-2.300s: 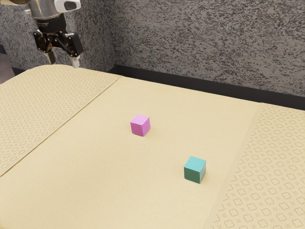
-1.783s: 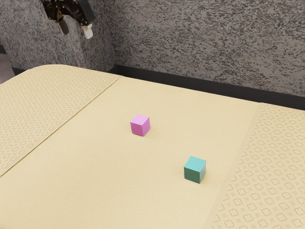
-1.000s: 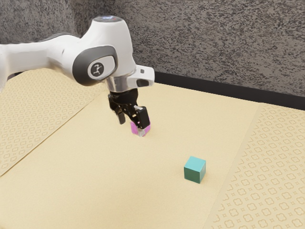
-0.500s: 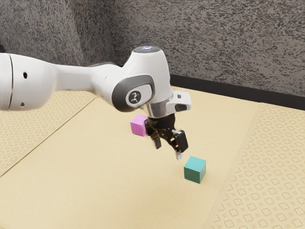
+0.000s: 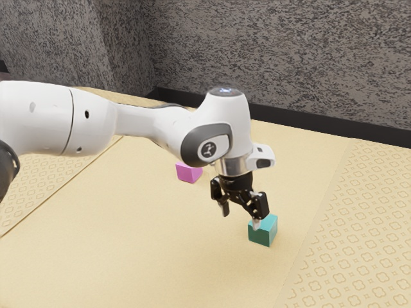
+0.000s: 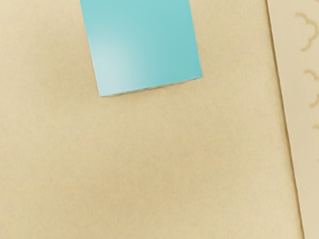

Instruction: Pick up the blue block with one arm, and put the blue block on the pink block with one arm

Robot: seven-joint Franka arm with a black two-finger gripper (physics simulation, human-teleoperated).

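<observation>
Blue block [image 5: 264,231] sits on the table [image 5: 128,256] with our gripper [image 5: 241,217] hovering just above it. The fingers [image 5: 256,222] are spread apart, one over its top edge. We see the pink block [image 5: 187,173] behind the arm.

Blue block [image 6: 142,45] seen from above, below gripper [image 5: 241,217], set flat on plain tan desk [image 6: 149,174]; top face paler toward one corner. Patterned strip [image 6: 305,74] noted beside block, apart from it, divided off by thin seam [image 6: 282,99].
</observation>
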